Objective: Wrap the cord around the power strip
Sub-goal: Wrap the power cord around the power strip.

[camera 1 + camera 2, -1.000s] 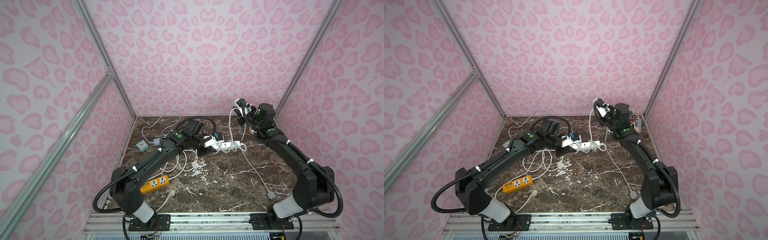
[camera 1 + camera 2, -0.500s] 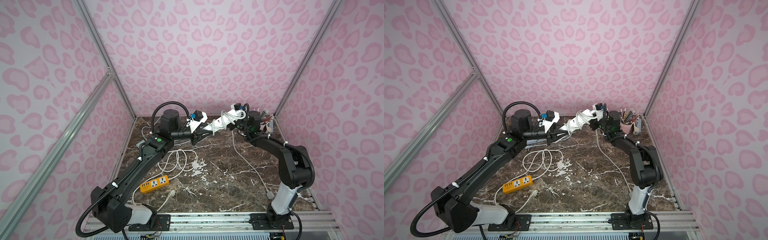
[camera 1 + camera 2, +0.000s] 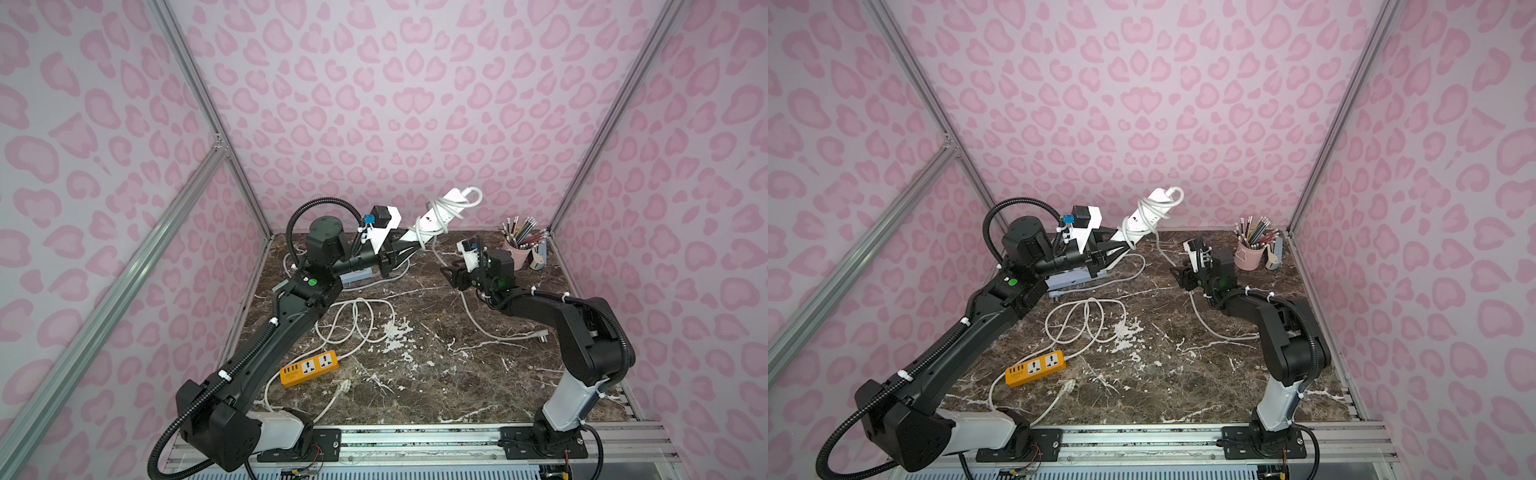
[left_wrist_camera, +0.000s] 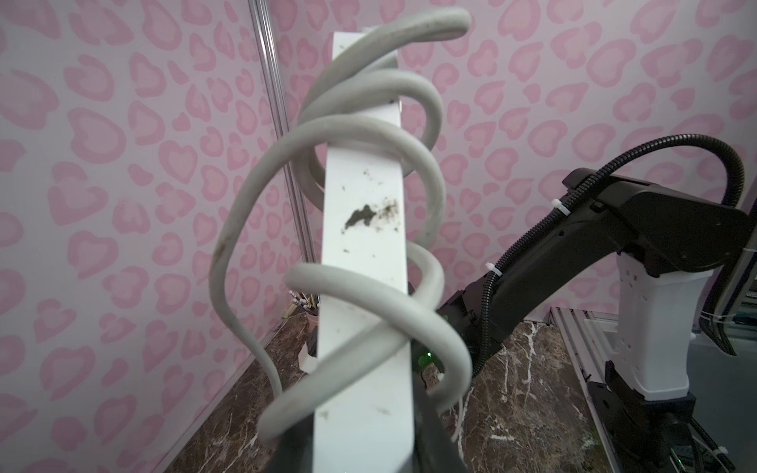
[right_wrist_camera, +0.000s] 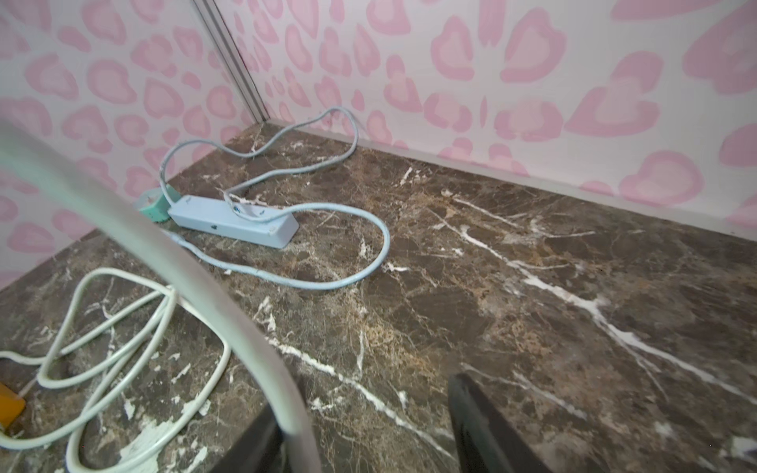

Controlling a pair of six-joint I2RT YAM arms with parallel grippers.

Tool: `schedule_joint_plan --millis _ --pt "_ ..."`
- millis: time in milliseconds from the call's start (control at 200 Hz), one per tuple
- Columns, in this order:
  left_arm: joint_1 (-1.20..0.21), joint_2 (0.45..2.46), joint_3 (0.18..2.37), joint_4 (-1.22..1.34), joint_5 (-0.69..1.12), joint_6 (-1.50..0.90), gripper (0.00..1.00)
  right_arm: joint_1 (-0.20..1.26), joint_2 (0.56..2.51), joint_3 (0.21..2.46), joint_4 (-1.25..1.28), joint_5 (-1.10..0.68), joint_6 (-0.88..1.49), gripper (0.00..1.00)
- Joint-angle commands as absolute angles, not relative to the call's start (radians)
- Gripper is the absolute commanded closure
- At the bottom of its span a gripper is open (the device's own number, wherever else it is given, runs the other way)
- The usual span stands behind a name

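Observation:
My left gripper (image 3: 405,249) (image 4: 360,446) is shut on the lower end of the white power strip (image 3: 436,214) (image 3: 1144,212) and holds it tilted up in the air near the back wall. The grey cord (image 4: 368,133) coils loosely round the strip in several turns. From there it drops to the table and ends at its plug (image 3: 541,335). My right gripper (image 3: 451,278) (image 5: 364,409) hovers low over the marble, its jaws apart. The cord (image 5: 164,245) runs past one of its fingers (image 5: 262,434) and is not pinched.
An orange power strip (image 3: 309,368) lies at front left, its white cord looped (image 3: 353,320) mid-table. A pale blue power strip (image 5: 233,221) lies under my left arm at the back left. A pink cup of pencils (image 3: 517,249) stands at the back right corner.
My left arm lifted the strip higher and toward the back wall. My right gripper came down from high up, opened and let the cord go.

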State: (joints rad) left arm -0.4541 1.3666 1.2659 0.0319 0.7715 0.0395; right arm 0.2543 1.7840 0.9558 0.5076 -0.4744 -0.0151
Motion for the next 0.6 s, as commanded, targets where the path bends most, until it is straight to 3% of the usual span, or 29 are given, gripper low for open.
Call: schedule_joint_plan --millis 0,105,230,410,595 --pt "-0.450 1.374 1.279 0.147 0.739 0.015 0.97 0.286 1.812 1.014 0.398 -0.367 -0.115 0.56" --pt "-0.425 1.386 1.316 0.121 0.668 0.008 0.97 0.322 1.828 1.049 0.345 -0.288 -0.162 0.83" --pt "-0.336 1.421 1.361 0.024 0.548 -0.013 0.97 0.365 1.785 1.012 0.336 -0.174 -0.254 1.00" --pt "-0.240 1.565 1.481 -0.245 0.201 0.108 0.97 0.443 1.633 0.888 0.367 0.011 -0.386 1.00" --pt "-0.238 1.683 1.475 -0.265 -0.128 0.279 0.97 0.577 1.386 0.732 0.420 0.140 -0.629 1.00"
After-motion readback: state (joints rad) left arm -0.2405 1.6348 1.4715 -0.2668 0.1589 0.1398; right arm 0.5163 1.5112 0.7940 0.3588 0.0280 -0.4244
